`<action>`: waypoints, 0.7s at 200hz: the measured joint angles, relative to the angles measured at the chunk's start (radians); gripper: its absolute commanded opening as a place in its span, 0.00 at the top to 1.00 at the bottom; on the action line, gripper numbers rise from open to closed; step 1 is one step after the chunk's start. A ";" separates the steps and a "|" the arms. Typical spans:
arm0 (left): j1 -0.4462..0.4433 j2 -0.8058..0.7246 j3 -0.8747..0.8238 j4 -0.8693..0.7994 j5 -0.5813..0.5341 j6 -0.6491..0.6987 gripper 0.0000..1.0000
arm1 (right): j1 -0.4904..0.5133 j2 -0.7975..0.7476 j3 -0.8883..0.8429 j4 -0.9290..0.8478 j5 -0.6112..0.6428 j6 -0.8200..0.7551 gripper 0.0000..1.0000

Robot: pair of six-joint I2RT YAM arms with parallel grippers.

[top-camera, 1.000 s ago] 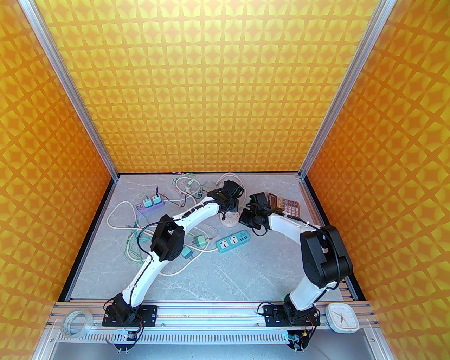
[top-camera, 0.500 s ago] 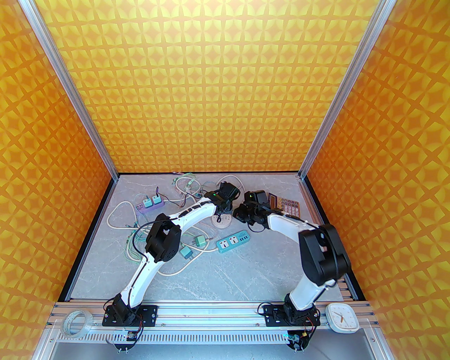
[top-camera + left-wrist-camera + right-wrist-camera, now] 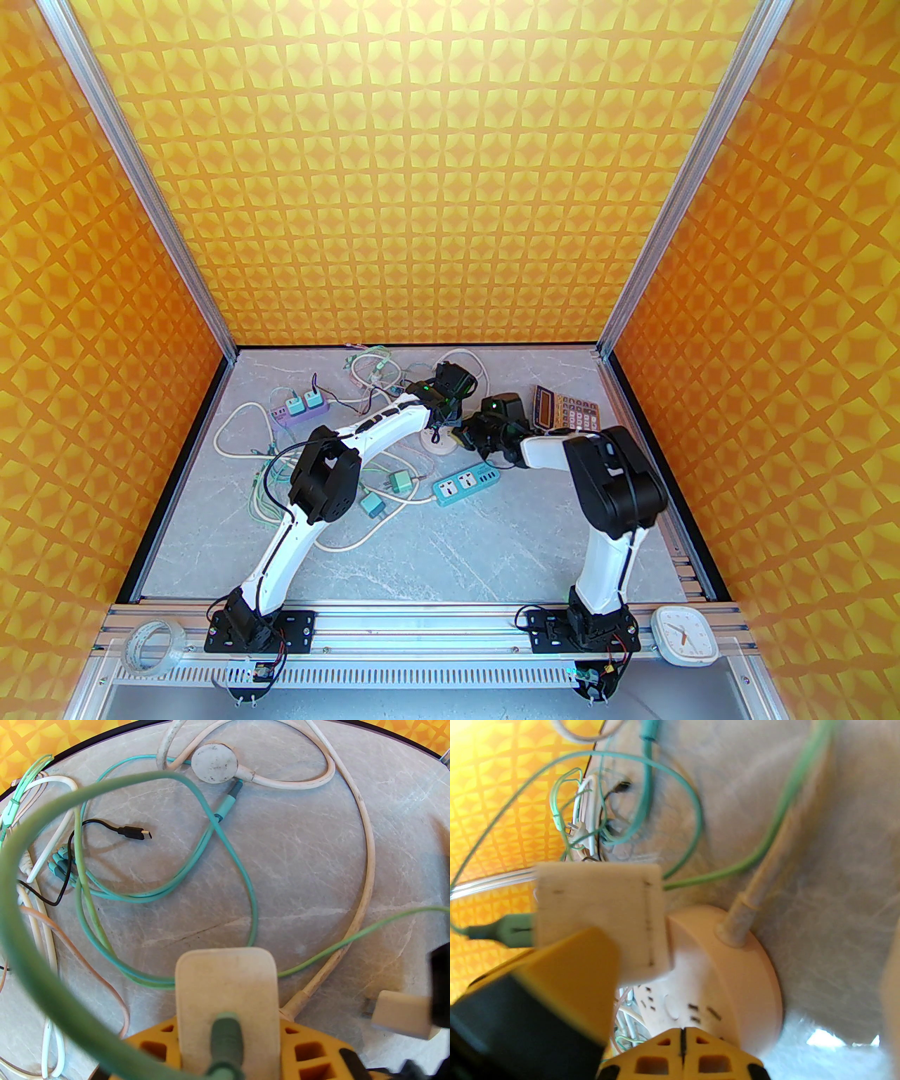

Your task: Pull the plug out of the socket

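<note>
Swinging the right arm point(image 3: 613, 485) inward toward nine o'clock compared with a second ago, and carrying the right gripper point(image 3: 470, 437) the same way, right up to the round cream socket point(image 3: 437, 443). Uncovering more of the calculator point(image 3: 568, 411) at two o'clock of that gripper in doing so. Shifting the left gripper point(image 3: 444, 416) a little toward nine o'clock as well, with the socket now lying slightly further that way on the table point(image 3: 492, 548). Reaching both arms out toward twelve o'clock in the top view, the left arm point(image 3: 323, 485) arching in from seven o'clock and the right from four o'clock, and meeting over the socket. Clamping the left gripper point(image 3: 225, 1036) on the cream plug point(image 3: 225, 980), with a yellow finger on each flank and the green cable point(image 3: 42, 966) leaving the plug's rear and looping round toward nine o'clock. Pressing the right gripper point(image 3: 682, 1047), fingers together, onto the face of the socket point(image 3: 731, 966) at five o'clock of the plug point(image 3: 597, 910). Holding the plug against the socket's top face, though whether it is fully seated there cannot be told.
</note>
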 measured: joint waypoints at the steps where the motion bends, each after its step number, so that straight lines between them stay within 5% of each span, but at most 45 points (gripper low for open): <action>1: 0.000 0.000 0.000 0.001 0.000 0.000 0.79 | 0.000 0.002 -0.002 0.006 -0.001 0.005 1.00; 33: 0.003 -0.016 -0.035 0.026 -0.003 -0.002 0.80 | 0.006 0.017 -0.013 0.064 -0.006 0.046 1.00; 96: 0.021 -0.021 -0.033 0.016 0.011 0.002 0.80 | 0.028 0.002 0.147 -0.326 0.098 -0.137 1.00; 140: 0.036 -0.005 0.002 -0.023 0.025 0.001 0.81 | 0.045 0.015 0.197 -0.400 0.133 -0.180 1.00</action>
